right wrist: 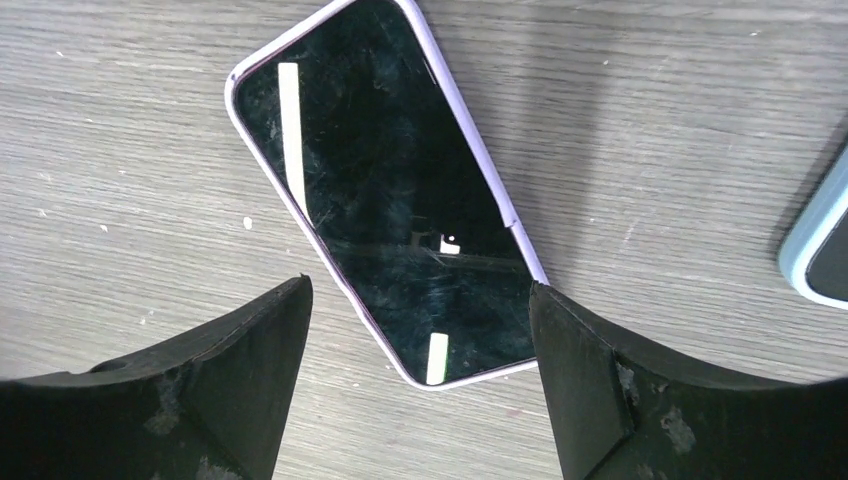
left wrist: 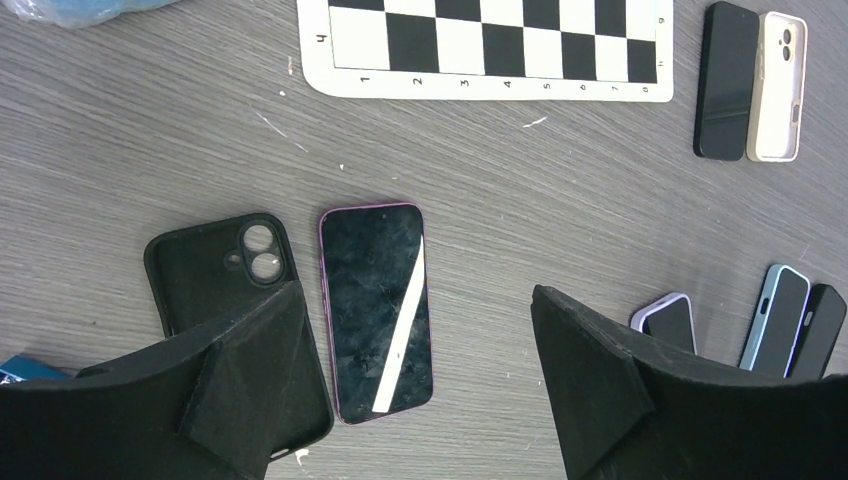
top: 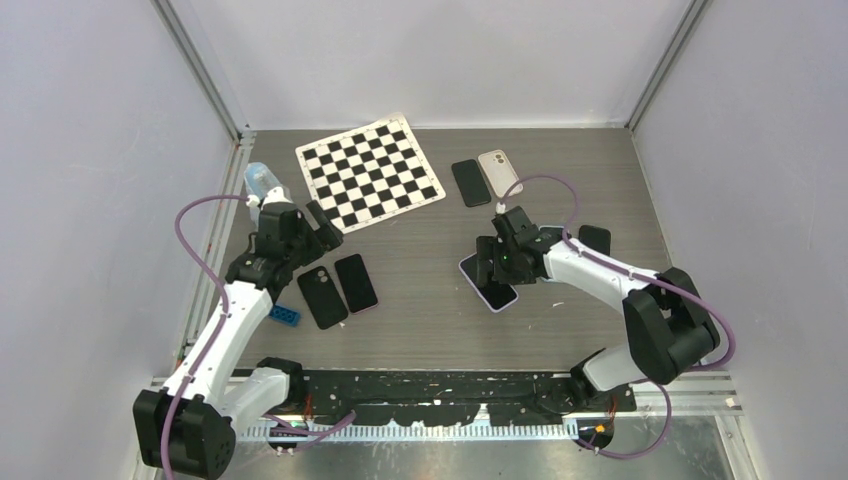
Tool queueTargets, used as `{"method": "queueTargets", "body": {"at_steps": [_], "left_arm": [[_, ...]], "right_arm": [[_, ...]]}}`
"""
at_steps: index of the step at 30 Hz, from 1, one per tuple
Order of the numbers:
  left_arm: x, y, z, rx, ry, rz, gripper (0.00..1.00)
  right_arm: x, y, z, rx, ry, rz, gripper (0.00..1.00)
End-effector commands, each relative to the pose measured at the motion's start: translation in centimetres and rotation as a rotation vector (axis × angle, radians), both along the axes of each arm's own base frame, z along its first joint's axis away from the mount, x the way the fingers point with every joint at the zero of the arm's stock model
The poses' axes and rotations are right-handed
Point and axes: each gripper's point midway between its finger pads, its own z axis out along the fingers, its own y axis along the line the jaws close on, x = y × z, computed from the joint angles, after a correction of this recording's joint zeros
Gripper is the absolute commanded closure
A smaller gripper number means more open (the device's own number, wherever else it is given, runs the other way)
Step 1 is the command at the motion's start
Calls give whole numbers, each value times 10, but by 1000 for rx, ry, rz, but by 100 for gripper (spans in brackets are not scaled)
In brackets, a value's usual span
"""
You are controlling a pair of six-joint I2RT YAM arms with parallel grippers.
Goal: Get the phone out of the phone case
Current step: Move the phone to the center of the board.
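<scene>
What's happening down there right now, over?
Right gripper open over lilac-cased phone, flat on table. Left gripper open, empty, over table near chessboard. Nothing blocking.

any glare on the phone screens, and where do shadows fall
Right wrist view: light strips reflect on the phone in the lilac case, with a soft shadow on the table to its right; left wrist view: one white streak slants across the pink-edged phone; top view: even light, no glare.

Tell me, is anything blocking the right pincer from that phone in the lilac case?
Nothing visible. The right pincer stands open directly above the cased phone, which lies screen up on the table.
</scene>
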Motion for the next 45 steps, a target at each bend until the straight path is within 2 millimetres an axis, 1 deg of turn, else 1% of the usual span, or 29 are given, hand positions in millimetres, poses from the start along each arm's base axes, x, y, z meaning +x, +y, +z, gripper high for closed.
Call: {"method": "queueTargets", "body": {"at_steps": [1, 2, 4, 7, 9, 14, 17, 19, 21, 22, 23, 26, 28, 30, 32, 35, 40, 45], "left_arm": [[9, -1, 21, -1, -58, -8, 14], [10, -1, 21, -2, -58, -9, 14], [10, -1, 22, -4, -58, -11, 14], [11, -2, 22, -4, -56, -12, 14], [10, -2, 21, -4, -53, -13, 14], [10, -1, 20, 0, -49, -14, 14], [9, -2, 19, 2, -44, -16, 13], [8, -1, 19, 3, -44, -14, 14], [8, -1, 19, 4, -46, -15, 13], [8, 0, 20, 5, -48, -13, 13], [7, 0, 20, 6, -47, -13, 14], [7, 0, 20, 7, -48, -13, 13], [7, 0, 20, 6, -48, -12, 13], [7, 0, 20, 5, -49, -13, 13], [6, 0, 20, 5, -47, -13, 13], [6, 0, 22, 7, -50, -13, 13], [4, 1, 21, 9, -50, -13, 13], [4, 0, 19, 7, -43, -18, 13]], "right_arm": [[12, -15, 6, -135, -52, 63, 15], [14, -18, 8, -157, -52, 72, 15], [14, -15, 6, -155, -48, 96, 15], [7, 2, 5, -65, -20, 154, 15], [2, 9, 1, -30, -1, 176, 14], [-5, 11, -8, -17, 36, 186, 13], [-6, 11, -10, -12, 44, 185, 13], [-3, 8, -8, -27, 26, 165, 13], [4, 1, -2, -59, -14, 129, 13], [10, -4, 4, -80, -49, 108, 13], [12, -5, 7, -84, -68, 95, 13], [24, -13, 25, -95, -158, 45, 13], [28, -18, 29, -101, -189, 15, 13], [28, -21, 23, -92, -177, -1, 12], [26, -20, 15, -66, -141, -12, 12], [21, -12, 4, -14, -84, -1, 12], [12, -2, -3, 51, -26, 12, 12], [-2, 11, -2, 136, 29, 32, 13]]}}
